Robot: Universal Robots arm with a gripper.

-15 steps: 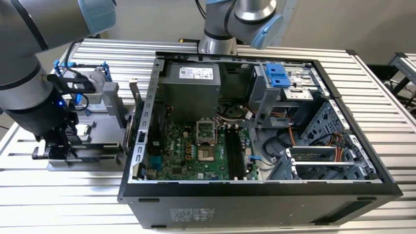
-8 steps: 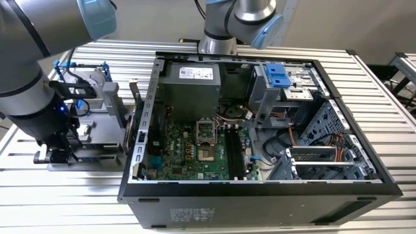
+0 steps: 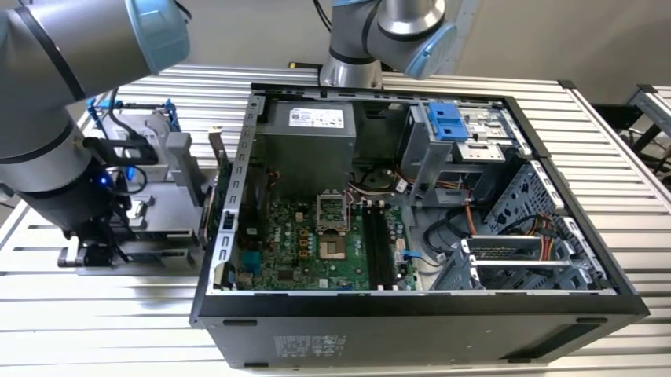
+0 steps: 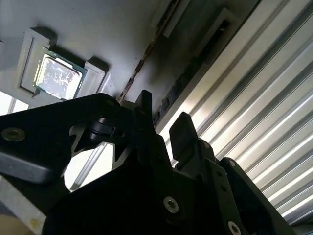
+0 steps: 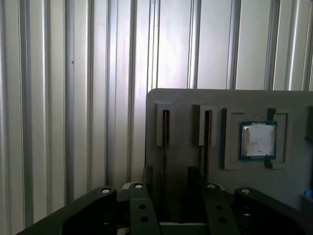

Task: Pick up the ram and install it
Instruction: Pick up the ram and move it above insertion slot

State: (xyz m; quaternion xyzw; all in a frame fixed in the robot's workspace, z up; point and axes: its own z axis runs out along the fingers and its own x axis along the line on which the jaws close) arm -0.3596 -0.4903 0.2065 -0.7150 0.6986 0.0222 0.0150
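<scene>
1. At the exterior view's left, the grey arm (image 3: 53, 141) is bending down outside the computer case, and it is carrying the hand (image 3: 97, 247) low beside it.
2. In both wrist views the hand (image 5: 170, 172) (image 4: 164, 108) is hovering with its fingers parted to a middling gap and is straddling the ram (image 5: 165, 139) (image 4: 190, 68). Whether either finger is touching it cannot be told.
3. The ram is standing on its long edge in a slot of the grey holder plate (image 5: 186, 100) (image 4: 122, 29). Its long axis is running straight away from the hand, in line with the surface's ribs.
4. Just beside it, a second stick (image 5: 207, 137) (image 4: 146, 54) is sitting in a parallel slot, between the ram and the processor chip (image 5: 257, 140) (image 4: 58, 76).
5. The ribbed metal surface (image 3: 105, 314) (image 5: 73, 98) (image 4: 264, 122) is carrying the holder plate and the case.
6. Further right, the open computer case (image 3: 419, 322) is lying on its side with the motherboard (image 3: 304, 251) facing up. Its long black memory slots (image 3: 378, 243) are lying well apart from the ram.
7. A grey wall (image 3: 241, 31) is closing the room behind, and another ribbed surface (image 3: 652, 102) is showing at the exterior view's right.
</scene>
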